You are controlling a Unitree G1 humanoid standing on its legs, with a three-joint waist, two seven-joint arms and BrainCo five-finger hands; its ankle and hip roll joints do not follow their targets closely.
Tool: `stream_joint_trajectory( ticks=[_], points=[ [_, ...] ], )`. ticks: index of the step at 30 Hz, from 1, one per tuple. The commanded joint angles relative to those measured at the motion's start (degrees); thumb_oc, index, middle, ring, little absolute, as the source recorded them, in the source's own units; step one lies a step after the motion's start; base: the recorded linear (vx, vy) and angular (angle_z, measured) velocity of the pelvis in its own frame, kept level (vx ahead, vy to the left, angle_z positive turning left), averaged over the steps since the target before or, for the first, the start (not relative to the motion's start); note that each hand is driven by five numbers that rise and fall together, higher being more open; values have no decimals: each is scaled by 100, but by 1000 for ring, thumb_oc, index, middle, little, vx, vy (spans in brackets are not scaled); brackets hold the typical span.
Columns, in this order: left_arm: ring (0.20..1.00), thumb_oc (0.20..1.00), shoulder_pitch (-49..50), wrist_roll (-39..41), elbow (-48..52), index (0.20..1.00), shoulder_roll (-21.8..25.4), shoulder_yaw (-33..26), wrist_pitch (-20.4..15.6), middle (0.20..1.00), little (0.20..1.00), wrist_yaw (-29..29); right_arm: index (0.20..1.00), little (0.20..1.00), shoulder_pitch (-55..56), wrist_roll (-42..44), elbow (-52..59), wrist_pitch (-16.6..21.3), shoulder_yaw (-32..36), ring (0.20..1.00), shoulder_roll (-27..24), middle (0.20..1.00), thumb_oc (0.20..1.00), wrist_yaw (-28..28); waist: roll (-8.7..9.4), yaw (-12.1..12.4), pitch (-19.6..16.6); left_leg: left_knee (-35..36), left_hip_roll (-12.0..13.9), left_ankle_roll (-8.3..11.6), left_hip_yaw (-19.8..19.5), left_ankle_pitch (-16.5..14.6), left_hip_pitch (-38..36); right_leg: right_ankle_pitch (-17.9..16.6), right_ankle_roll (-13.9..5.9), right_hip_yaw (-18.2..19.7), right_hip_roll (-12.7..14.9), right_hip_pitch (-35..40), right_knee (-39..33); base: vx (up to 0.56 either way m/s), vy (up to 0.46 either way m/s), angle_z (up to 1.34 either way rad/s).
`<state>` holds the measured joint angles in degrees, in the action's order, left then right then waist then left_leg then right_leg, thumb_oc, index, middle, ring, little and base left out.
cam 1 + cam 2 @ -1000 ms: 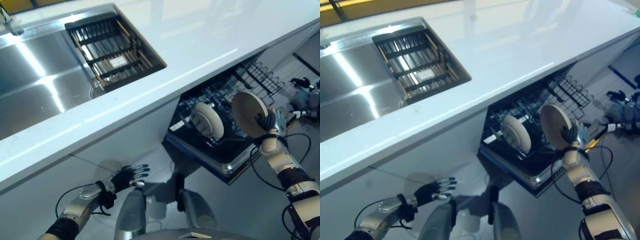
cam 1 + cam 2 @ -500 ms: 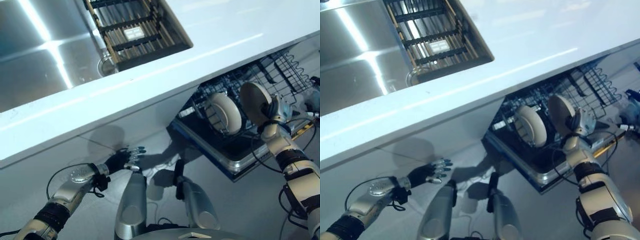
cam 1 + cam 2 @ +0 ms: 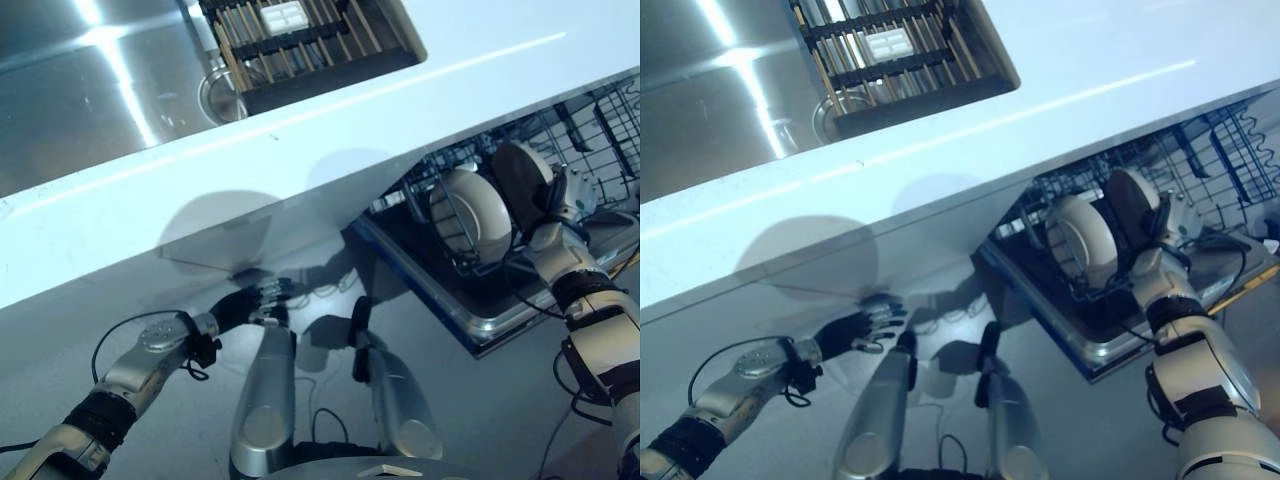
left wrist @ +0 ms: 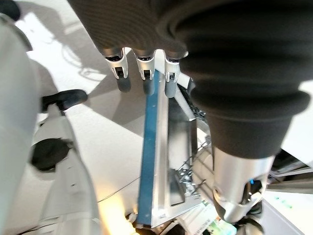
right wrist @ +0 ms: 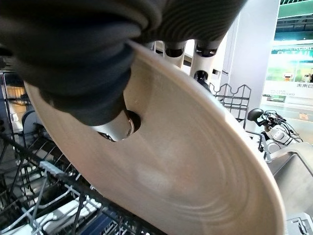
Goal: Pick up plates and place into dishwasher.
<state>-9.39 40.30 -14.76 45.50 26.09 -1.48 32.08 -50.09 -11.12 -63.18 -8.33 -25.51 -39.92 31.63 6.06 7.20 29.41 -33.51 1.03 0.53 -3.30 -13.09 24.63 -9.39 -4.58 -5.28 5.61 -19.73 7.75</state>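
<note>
Two head-mounted cameras look steeply down from above a white countertop (image 3: 330,130), set slightly apart, so both share the sink (image 3: 90,90), the counter edge and the open dishwasher rack (image 3: 1120,230) below at right. The left wrist camera looks along the left hand (image 4: 142,58) toward the floor and the dishwasher's blue-edged door (image 4: 149,161). The right wrist camera sits extremely close behind a beige plate (image 5: 186,166), facing into the wire rack.
</note>
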Motion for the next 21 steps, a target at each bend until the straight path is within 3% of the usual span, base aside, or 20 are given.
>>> stream_joint_trajectory(
  ticks=[1,15,16,17,21],
  points=[
    [1000,1000,158,322,552,1000,-87,202,-293,1000,1000,-5,200,200,-523,105,-213,-24,-363,200,-404,200,200,-100,-356,87,-29,1027,-197,-362,75,677,-35,249,-145,-240,-41,-24,474,0,0,0],
    [1000,1000,117,447,755,1000,-121,288,-373,1000,1000,-214,206,206,-873,43,-299,83,-578,206,-624,206,206,-422,-492,58,38,1092,-205,-304,99,734,37,332,-99,-283,-20,-77,463,-5,11,0],
    [1000,1000,111,446,755,1000,-131,298,-374,1000,1000,-220,793,793,-892,54,-314,67,-580,793,-609,793,793,-414,-494,64,38,1106,-205,-301,100,734,21,341,-95,-290,-20,-61,457,0,0,0],
    [1000,1000,122,450,752,1000,-141,294,-381,1000,1000,-210,1000,1000,-893,49,-307,54,-576,1000,-619,1000,1000,-438,-498,62,38,1094,-214,-300,100,732,21,348,-89,-290,-16,-61,465,0,0,0],
    [1000,1000,165,425,811,1000,-183,297,-408,1000,1000,-245,1000,1000,-853,81,-255,45,-567,1000,-652,1000,1000,-429,-502,44,38,1104,-195,-298,125,734,7,374,-74,-290,-14,-43,465,0,0,0]
  ],
)
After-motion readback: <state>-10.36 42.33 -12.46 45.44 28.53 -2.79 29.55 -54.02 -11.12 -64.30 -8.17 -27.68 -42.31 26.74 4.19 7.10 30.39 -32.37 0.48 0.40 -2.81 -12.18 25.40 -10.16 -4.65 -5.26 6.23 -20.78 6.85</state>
